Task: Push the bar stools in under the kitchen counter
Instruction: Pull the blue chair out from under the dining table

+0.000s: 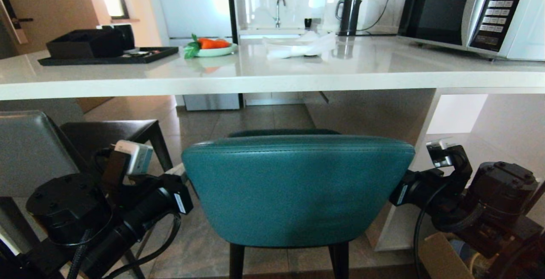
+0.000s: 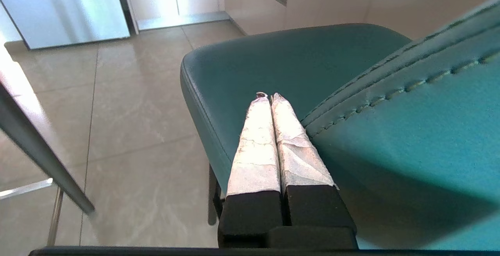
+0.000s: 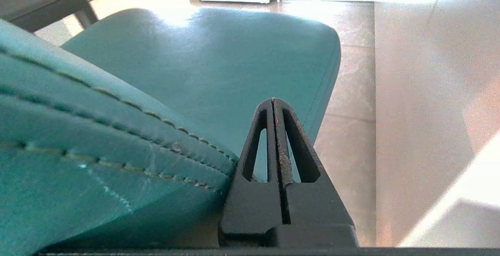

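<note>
- Jaws on both arms are pressed together with nothing between them. Your left gripper [image 2: 269, 96] lies along the left flank of the teal stool [image 1: 298, 189], tips over the seat edge; your right gripper [image 3: 273, 101] mirrors it on the right flank.
- Teal stool stands right in front of you, back toward you, seat pointing at the table [image 1: 238, 76]. Seat front looks to be just at or under the slab edge; I can't tell how far in.
- Grey stool [image 1: 30, 151] sits off to your left, not yet pushed in.
- Handling, as a judgement: padded leather back gives a little and is smooth, so clenched fingers may slide. Frame likely stiff, tall and top-heavy.
- Push low on the backrest, both sides evenly, or it may tip or yaw.
- White end panel [image 1: 408, 194] stands near the right side; keep the stool straight.
</note>
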